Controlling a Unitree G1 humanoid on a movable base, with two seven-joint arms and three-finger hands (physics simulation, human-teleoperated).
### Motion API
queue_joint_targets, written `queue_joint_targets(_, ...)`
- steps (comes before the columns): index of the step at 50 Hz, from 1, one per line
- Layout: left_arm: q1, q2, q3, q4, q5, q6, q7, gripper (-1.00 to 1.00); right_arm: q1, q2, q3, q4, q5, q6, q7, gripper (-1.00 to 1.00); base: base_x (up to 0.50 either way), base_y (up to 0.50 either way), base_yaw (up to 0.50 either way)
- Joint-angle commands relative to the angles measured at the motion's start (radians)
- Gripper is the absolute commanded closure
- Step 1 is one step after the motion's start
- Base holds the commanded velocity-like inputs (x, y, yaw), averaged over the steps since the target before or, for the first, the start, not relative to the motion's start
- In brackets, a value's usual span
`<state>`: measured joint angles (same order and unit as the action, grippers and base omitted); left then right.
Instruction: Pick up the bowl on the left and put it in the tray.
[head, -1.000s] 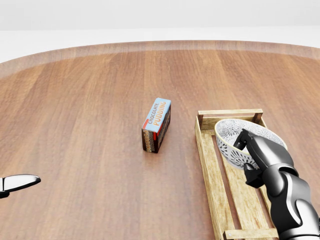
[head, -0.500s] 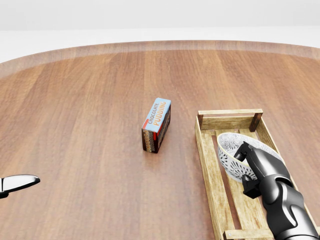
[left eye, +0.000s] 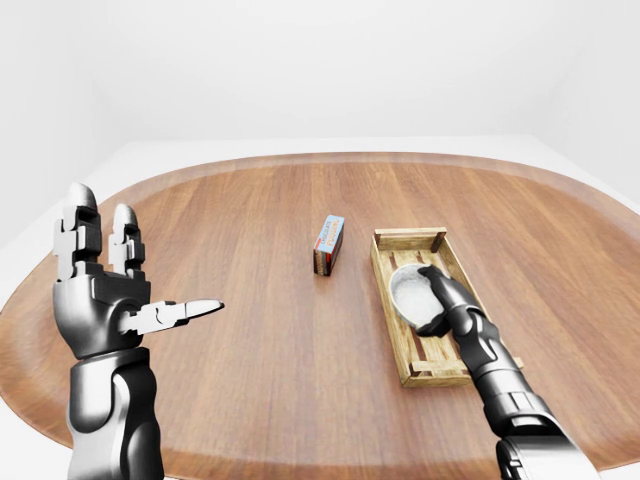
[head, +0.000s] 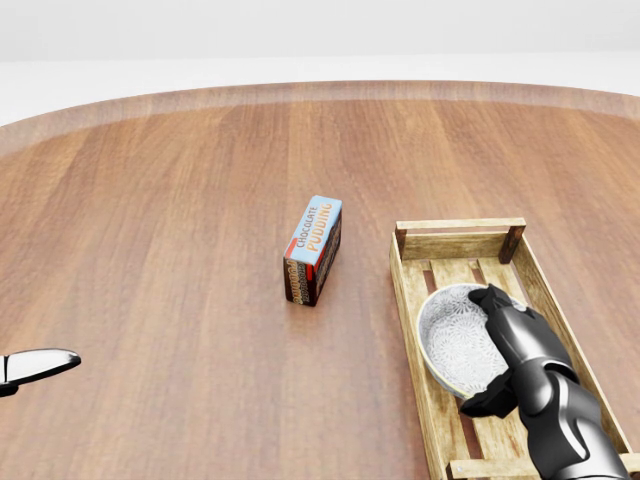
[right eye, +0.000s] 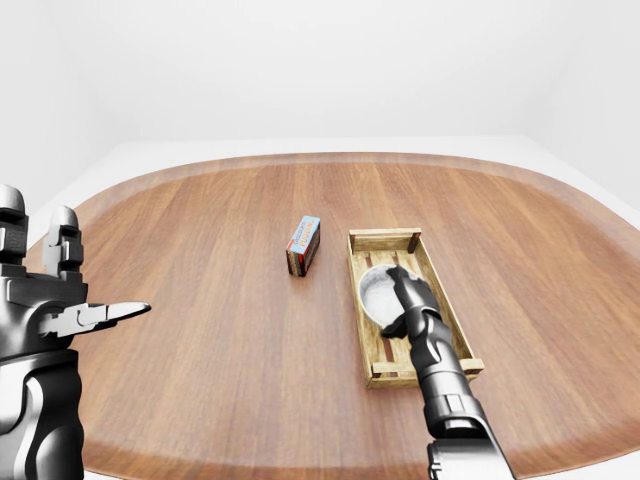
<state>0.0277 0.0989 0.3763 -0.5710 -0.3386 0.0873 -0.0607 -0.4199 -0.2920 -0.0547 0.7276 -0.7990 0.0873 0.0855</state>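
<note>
While the bowl (head: 452, 342) sits mouth-up inside the tray (head: 408, 300), the right hand (head: 520, 345) has let go of it at the rim; the dark fingers (head: 503, 308) lie over the right side of the rim in the head view, and the thumb (head: 482, 402) is spread away from them near the bowl's lower edge, so the rim is not pinched between them. The bowl is white with a fine grey pattern; it rests on the tray's slats about midway along the tray's length, close against the left rail in the head view, with bare slats showing toward the tray's top end. The tray is a long, shallow wooden crate with corner posts; it lies on the right half of the table (head: 150, 250), its long sides running from the bottom of the view toward the top. Just to the left of the tray, and apart from it, a pudding box (head: 313, 248) stands on its long narrow side; its blue top face reads "CHOCOLATE PUDDING", and its lower side is dark brown. The table is a broad wooden oval with a paler rim; white floor and walls surround it. The left hand (left eye: 100, 300) is held up well off to the left in the left-eye view, empty; its two fingers point straight up and its thumb juts toward the right, all spread apart; only that thumb's silver tip reaches into the head view at the left edge.
</note>
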Motion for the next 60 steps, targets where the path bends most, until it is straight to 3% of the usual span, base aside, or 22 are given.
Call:
queue_joint_targets(1, 0.001, -0.001, -0.001, -0.002, 0.001, 0.0, 0.0, -1.0, 0.02, 0.011, 0.001, -0.015, 0.009, 0.0, 0.022, -1.0, 0.0, 0.0, 0.0)
queue_joint_targets(9, -0.003, 0.001, 0.0, 0.001, 0.0, 0.0, 0.0, -1.0, 0.04, 0.016, 0.006, -0.073, 0.001, 0.0, 0.051, -1.0, 0.0, 0.0, 0.0)
queue_joint_targets(18, -0.001, -0.001, -0.005, 0.005, 0.005, 0.0, -0.002, -1.0, 0.115, 0.041, 0.026, -0.321, -0.096, 0.0, 0.188, -1.0, 0.0, 0.0, 0.0)
queue_joint_targets(23, 0.0, -0.001, -0.003, 0.004, 0.003, 0.0, -0.002, -1.0, 0.144, 0.055, 0.028, -0.456, -0.175, 0.0, 0.288, -1.0, 0.0, 0.0, 0.0)
queue_joint_targets(33, -0.001, -0.001, -0.006, 0.006, 0.005, 0.0, -0.002, -1.0, 0.18, 0.098, 0.039, -0.81, -0.51, 0.0, 0.612, -1.0, 0.0, 0.0, 0.0)
queue_joint_targets(44, 0.0, 0.0, -0.003, 0.005, 0.004, 0.0, -0.003, -1.0, 0.165, 0.2, 0.01, -1.033, -0.826, 0.0, 0.613, -1.0, 0.0, 0.0, 0.0)
queue_joint_targets(51, -0.001, 0.001, 0.0, -0.002, -0.001, 0.0, 0.0, -1.0, 0.149, 0.289, 0.041, -1.253, -1.042, 0.0, 0.613, -1.0, 0.0, 0.0, 0.0)
queue_joint_targets(57, -0.001, 0.002, 0.004, -0.003, -0.005, 0.0, -0.002, -1.0, 0.109, 0.362, 0.056, -1.393, -1.164, 0.0, 0.613, -1.0, 0.0, 0.0, 0.0)
queue_joint_targets(60, -0.001, 0.002, 0.006, -0.005, -0.007, 0.0, -0.002, -1.0, 0.076, 0.354, 0.05, -1.427, -1.173, 0.0, 0.613, -1.0, 0.0, 0.0, 0.0)
